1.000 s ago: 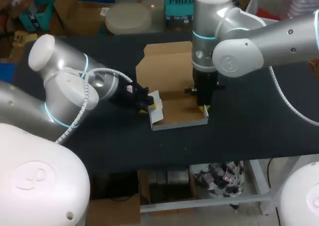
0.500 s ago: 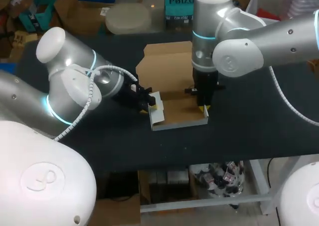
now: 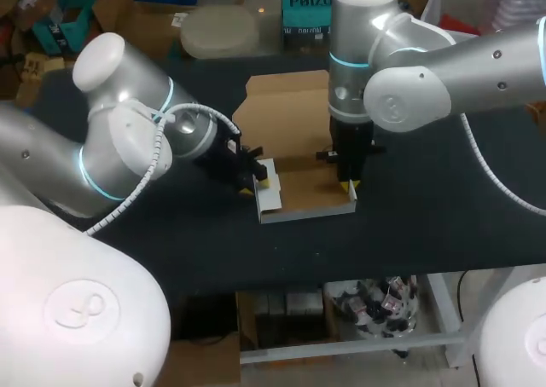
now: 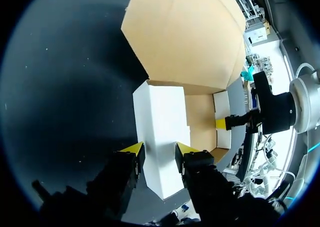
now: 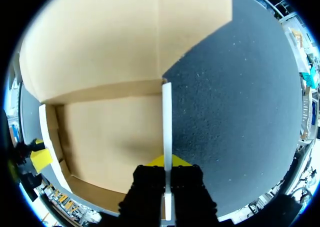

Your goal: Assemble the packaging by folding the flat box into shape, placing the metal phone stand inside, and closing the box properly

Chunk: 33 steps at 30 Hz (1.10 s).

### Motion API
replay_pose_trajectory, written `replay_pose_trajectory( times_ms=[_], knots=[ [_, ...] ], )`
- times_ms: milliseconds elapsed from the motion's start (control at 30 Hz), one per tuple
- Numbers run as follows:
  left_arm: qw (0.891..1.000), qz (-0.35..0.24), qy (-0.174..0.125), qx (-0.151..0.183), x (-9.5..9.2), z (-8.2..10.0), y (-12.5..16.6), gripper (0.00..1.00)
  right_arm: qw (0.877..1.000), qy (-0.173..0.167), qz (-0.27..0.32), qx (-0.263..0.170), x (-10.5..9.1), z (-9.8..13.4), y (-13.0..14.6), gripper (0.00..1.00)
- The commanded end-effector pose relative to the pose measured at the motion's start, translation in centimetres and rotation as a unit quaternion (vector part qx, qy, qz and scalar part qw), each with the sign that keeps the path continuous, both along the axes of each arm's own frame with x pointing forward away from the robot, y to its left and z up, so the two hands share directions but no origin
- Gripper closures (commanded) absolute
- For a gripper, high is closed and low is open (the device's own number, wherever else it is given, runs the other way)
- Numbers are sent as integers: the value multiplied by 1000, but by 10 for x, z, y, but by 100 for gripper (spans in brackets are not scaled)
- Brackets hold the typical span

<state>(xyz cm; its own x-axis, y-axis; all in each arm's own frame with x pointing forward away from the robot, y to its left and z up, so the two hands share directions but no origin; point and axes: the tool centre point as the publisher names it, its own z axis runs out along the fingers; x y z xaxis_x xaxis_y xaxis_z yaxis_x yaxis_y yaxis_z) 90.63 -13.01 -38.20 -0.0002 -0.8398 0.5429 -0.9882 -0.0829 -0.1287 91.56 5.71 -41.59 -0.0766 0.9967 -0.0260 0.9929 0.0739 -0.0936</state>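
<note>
The cardboard box [image 3: 311, 193], brown inside and white outside, lies partly folded on the black table, its big lid flap [image 3: 286, 114] raised behind it. My left gripper [image 3: 263, 179] is at the box's left side. In the left wrist view it [image 4: 159, 148] is open, its yellow tips lying at either edge of the white left side flap [image 4: 162, 112], which is wider than the gap. My right gripper [image 3: 347, 185] points straight down at the right side. It [image 5: 166, 162] is shut on the thin upright right wall [image 5: 166, 114]. I see no phone stand.
The bare black table top [image 3: 444, 199] stretches to both sides of the box and in front of it, up to the front edge [image 3: 341, 272]. My right arm's big elbow hangs above the box's back right.
My left arm's elbow has swung up and to the right, and its gripper has edged a little closer onto the left flap. The right arm and the box have not moved.
</note>
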Motion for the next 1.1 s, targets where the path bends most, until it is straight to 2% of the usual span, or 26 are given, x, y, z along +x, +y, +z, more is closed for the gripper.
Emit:
replay_pose_trajectory(
  times_ms=[33,400,833,967,1100],
  knots=[
    [991,13,18,132,5,2,-4,60,1000,2,0,-2,1,1,2,100],
    [983,27,27,180,6,-5,-6,62,1000,2,0,-2,1,1,2,100],
    [967,49,19,248,7,-13,-3,65,1000,2,0,-2,1,1,2,100],
    [965,52,18,257,7,-13,-2,68,1000,2,0,-2,1,1,2,100],
    [962,53,19,265,7,-12,0,76,1000,2,0,-2,1,1,2,100]
  ],
)
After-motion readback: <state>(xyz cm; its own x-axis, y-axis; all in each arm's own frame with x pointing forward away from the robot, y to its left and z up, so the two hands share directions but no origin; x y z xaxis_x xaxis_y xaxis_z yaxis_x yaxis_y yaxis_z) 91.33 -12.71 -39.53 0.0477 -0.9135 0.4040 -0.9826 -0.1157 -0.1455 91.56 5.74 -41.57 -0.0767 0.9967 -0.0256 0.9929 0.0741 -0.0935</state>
